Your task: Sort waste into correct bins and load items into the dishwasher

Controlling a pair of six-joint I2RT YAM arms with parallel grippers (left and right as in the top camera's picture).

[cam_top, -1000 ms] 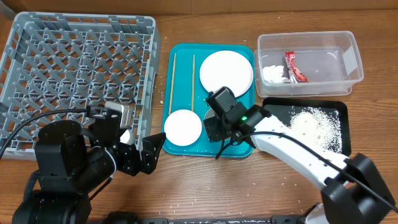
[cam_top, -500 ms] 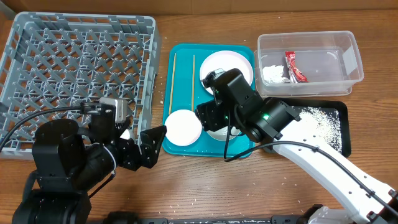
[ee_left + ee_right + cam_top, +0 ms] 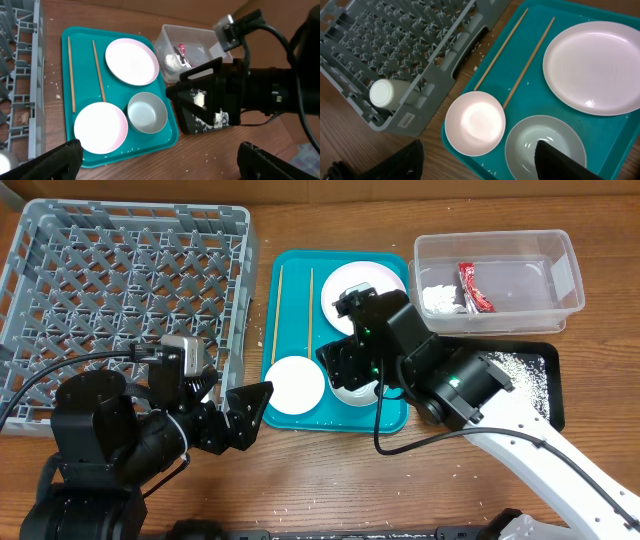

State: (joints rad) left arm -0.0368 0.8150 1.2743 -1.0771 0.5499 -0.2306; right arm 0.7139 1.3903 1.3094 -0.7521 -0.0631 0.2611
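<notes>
white bowl (image 3: pixel 475 122) and grey-green bowl (image 3: pixel 545 145) set side by side at lower centre of teal tray (image 3: pixel 520 30), plate (image 3: pixel 592 67) and chopsticks (image 3: pixel 530 62) lain further up, right gripper (image 3: pixel 477 150) spread empty over them, left gripper (image 3: pixel 160 150) likewise released, dish rack (image 3: pixel 395 45) at upper left on counter (image 3: pixel 350 135)

Teal tray (image 3: pixel 295 310) on wooden table (image 3: pixel 330 480) — a white cup (image 3: pixel 385 93) apart.

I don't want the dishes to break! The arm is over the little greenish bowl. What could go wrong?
The open right gripper hangs over the grey-green bowl, which sits close beside the white bowl; a finger coming down might knock that one. One chopstick ends right by the white bowl, so a bump could roll it.
</notes>
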